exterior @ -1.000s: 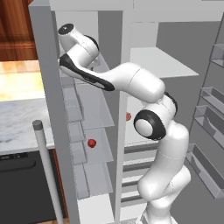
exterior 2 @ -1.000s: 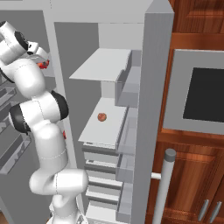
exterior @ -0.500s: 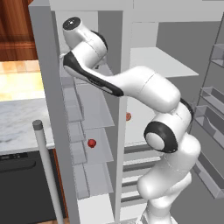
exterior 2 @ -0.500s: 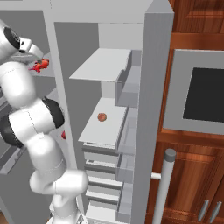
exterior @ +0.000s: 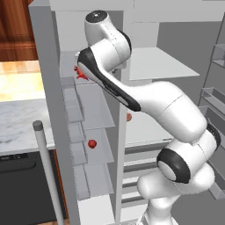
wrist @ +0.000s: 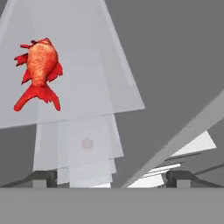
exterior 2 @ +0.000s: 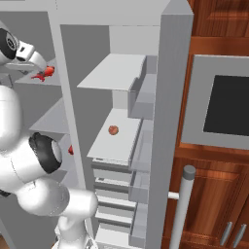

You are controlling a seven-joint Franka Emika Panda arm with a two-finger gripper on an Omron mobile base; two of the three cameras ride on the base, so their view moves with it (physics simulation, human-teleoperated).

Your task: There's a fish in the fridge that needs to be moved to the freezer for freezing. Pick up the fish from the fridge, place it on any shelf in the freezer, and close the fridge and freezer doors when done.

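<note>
The tiny red fish (wrist: 38, 72) lies on an upper freezer shelf (wrist: 92, 83), up and to the left of my fingers and not between them. My gripper (wrist: 111, 178) is open, its two tips set wide apart with nothing in them. From the right base, the fish (exterior 2: 44, 73) sits just below and beside the hand (exterior 2: 34, 58) inside the narrow freezer (exterior 2: 53, 116). In the left base view the fish (exterior: 80, 72) peeks out beside the wrist. The wider fridge (exterior 2: 114, 70) stands open.
A smooth red ball (exterior: 92, 143) rests on a lower freezer shelf. An orange-red ball (exterior 2: 113, 130) sits on a fridge shelf. The freezer door handle (exterior: 46, 171) stands at the left, the fridge door handle (exterior 2: 180, 204) at the right, both doors swung open.
My arm's elbow has swung out to the right and down while the hand stayed at the upper freezer shelf. The fish has settled slightly lower, on the shelf.
</note>
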